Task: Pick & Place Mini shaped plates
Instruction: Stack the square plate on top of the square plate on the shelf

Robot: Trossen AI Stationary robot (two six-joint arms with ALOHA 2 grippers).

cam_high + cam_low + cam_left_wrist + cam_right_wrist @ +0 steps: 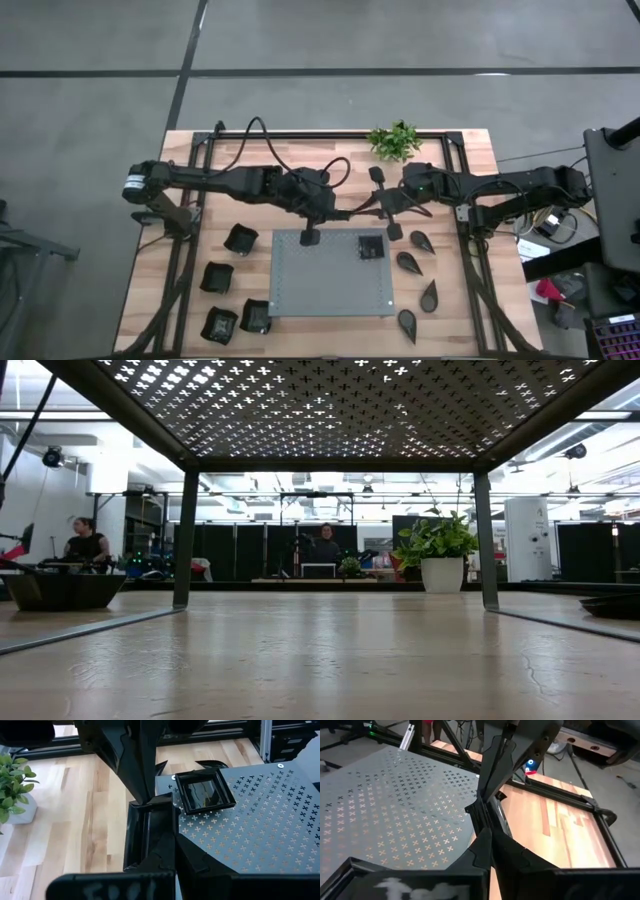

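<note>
- Seen from above: left gripper [310,237] at the middle of the far edge of the grey dotted mat [320,290], right gripper [393,228] just off the mat's far right corner, over the bare wooden table [240,150].
- Only from the left wrist: pinched between the left claw's two dark fingers [145,775], a held square plate [145,835], tipped up on its edge right at the mat's border, half over the wood.
- From above, no more of that plate than a dark blot under the gripper.
- On the mat, near its far right corner: a second square plate [370,248], flat and upright, apart from both grippers; in the left wrist view, just beyond the held one.
- From the right wrist: mat edge and wood beside the right gripper, with something dark at the tips; cannot tell whether clamped on anything.
- Only from above: four squarish plates [216,277] on the wood left of the mat and four teardrop plates [408,263] in a line right of it, all off the mat.
- At the table's far edge: a small plant [393,140].
- From table height: no gripper at all, only the mat's perforated underside on legs, the plant in a white pot, a dish at each side, and two people [88,545] in the room beyond.
</note>
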